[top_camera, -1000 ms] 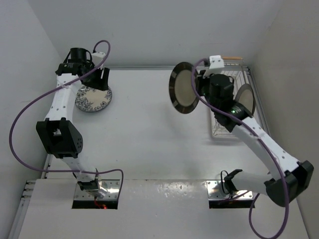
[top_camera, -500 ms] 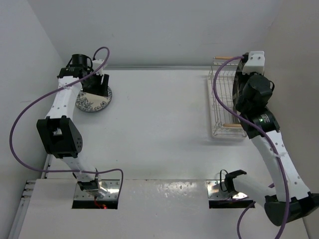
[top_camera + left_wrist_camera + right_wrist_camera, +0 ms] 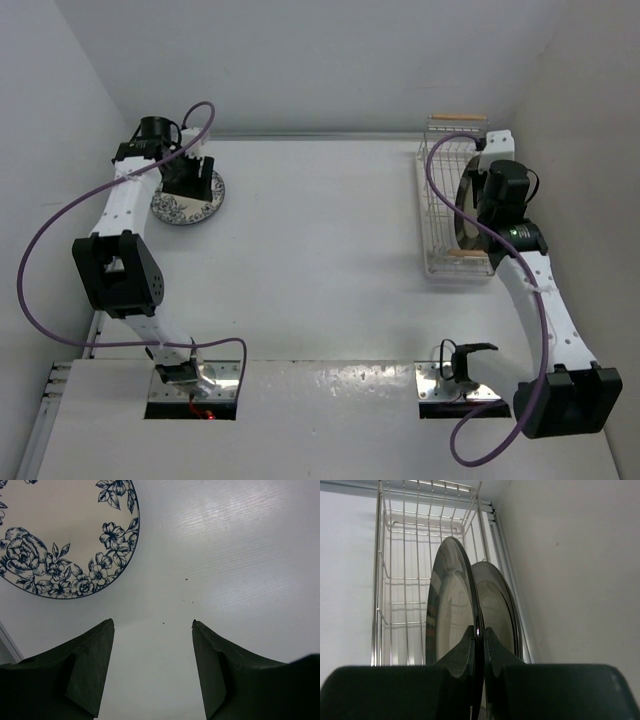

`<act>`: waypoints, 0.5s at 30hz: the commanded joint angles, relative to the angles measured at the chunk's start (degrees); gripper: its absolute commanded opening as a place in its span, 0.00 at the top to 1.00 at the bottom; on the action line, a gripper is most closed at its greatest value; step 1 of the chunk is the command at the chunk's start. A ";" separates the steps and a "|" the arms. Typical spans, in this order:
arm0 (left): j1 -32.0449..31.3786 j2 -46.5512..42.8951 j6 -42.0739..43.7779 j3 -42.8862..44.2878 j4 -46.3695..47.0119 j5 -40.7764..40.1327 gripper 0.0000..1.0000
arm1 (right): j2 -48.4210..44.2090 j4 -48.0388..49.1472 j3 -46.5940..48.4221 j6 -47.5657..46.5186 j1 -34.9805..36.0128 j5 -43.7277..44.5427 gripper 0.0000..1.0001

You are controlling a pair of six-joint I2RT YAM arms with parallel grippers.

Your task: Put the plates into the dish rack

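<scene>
Right wrist view: the right gripper (image 3: 479, 630) is clamped on the rim of one dark-rimmed plate (image 3: 447, 605), which stands on edge inside the white wire dish rack (image 3: 402, 555). A second plate (image 3: 497, 610) stands upright just beside it, nearer the wall. Left wrist view: the left gripper (image 3: 152, 625) hangs with its fingers apart above the table (image 3: 235, 555), holding nothing, near the blue floral plate (image 3: 65, 535), which lies flat. That makes three plates, two of them in the single rack.

floral plate (image 3: 60, 535): cropped top-left | rear plate (image 3: 500, 610): part-hidden behind front plate (image 3: 447, 605)
</scene>
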 commanded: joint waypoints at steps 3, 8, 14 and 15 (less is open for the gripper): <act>1.08 -1.18 0.21 -0.31 0.75 -0.26 0.32 | -2.28 7.07 -1.47 3.34 -3.13 -6.25 1.00; 1.61 -1.18 0.21 -0.31 0.75 0.97 0.32 | -3.07 7.05 -4.45 2.11 -3.05 -7.75 1.00; 1.61 -0.65 -0.32 0.83 0.75 1.58 0.32 | -1.40 9.61 -6.83 -1.58 -3.14 -7.23 1.00; 1.61 -0.65 -0.32 0.83 0.75 1.58 0.32 | -1.31 10.40 -6.92 -1.94 -3.14 -6.70 1.00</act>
